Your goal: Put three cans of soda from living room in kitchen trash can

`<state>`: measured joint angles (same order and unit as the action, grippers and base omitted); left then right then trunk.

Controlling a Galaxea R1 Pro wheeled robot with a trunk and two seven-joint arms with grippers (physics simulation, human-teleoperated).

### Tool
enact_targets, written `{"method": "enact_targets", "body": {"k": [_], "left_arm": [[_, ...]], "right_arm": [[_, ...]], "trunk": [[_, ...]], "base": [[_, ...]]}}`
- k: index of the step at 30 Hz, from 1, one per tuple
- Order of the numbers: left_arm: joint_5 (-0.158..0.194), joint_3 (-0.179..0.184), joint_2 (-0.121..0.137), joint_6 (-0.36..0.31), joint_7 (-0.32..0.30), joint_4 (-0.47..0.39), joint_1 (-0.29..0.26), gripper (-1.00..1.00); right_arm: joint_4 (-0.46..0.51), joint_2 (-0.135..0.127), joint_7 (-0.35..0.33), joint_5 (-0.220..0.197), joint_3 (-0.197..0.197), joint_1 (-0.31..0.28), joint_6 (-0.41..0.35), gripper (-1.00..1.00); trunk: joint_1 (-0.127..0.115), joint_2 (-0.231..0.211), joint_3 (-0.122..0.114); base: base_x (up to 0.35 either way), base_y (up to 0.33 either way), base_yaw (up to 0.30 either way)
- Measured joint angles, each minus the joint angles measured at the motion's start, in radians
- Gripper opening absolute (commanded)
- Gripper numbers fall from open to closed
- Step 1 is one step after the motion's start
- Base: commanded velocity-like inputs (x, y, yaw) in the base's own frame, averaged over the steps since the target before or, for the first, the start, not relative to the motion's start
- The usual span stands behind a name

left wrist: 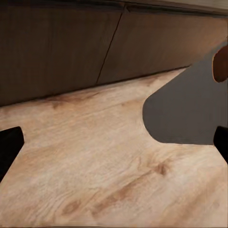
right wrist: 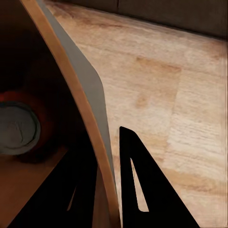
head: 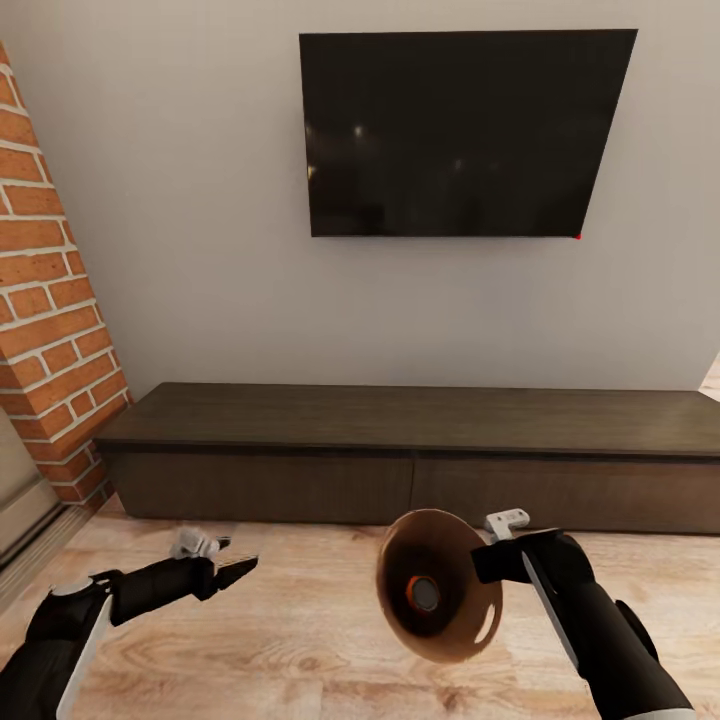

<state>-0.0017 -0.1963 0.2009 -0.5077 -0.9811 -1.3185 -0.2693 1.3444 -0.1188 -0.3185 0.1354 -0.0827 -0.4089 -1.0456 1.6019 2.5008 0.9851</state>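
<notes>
My right gripper point(head: 492, 562) is shut on the rim of the trash can point(head: 452, 632), holding it off the floor and tipped so its coppery brown inside faces the head camera. An orange soda can point(head: 424, 594) with a grey top lies at its bottom. In the right wrist view one finger point(right wrist: 142, 190) is outside the rim point(right wrist: 80, 99) and the other inside, with the orange can point(right wrist: 16, 128) deep in the bin. My left gripper point(head: 235, 572) hangs open and empty over the floor, left of the bin. The bin's grey outside point(left wrist: 190, 109) shows in the left wrist view.
A black TV point(head: 465, 135) hangs on the pale wall ahead. Below it runs a long low dark cabinet point(head: 410, 450). A red brick wall point(head: 50, 330) juts in at the left. Warm plank floor point(head: 280, 650) lies under both arms.
</notes>
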Motion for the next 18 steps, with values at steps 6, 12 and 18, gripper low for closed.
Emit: {"method": "enact_targets", "body": {"k": [6, 12, 18], "left_arm": [[0.002, -0.002, -0.001, 0.316, 0.179, 0.323, 0.003, 1.00], [0.005, -0.001, -0.002, 0.486, 0.391, 0.401, 0.004, 1.00], [0.011, -0.007, -0.003, 0.527, 0.433, 0.437, 0.004, 1.00]], "right_arm": [[0.013, -0.017, -0.004, 0.012, 0.041, 0.011, 0.052, -1.00], [0.068, -0.015, -0.008, -0.007, 0.057, 0.071, 0.172, -1.00], [0.063, -0.011, -0.017, -0.010, 0.061, 0.212, 0.417, -1.00]], "trunk": [[0.000, 0.000, 0.000], [0.000, 0.000, 0.000], [0.000, 0.000, 0.000]], "base": [[0.000, 0.000, 0.000], [0.000, 0.000, 0.000], [0.000, 0.000, 0.000]]}}
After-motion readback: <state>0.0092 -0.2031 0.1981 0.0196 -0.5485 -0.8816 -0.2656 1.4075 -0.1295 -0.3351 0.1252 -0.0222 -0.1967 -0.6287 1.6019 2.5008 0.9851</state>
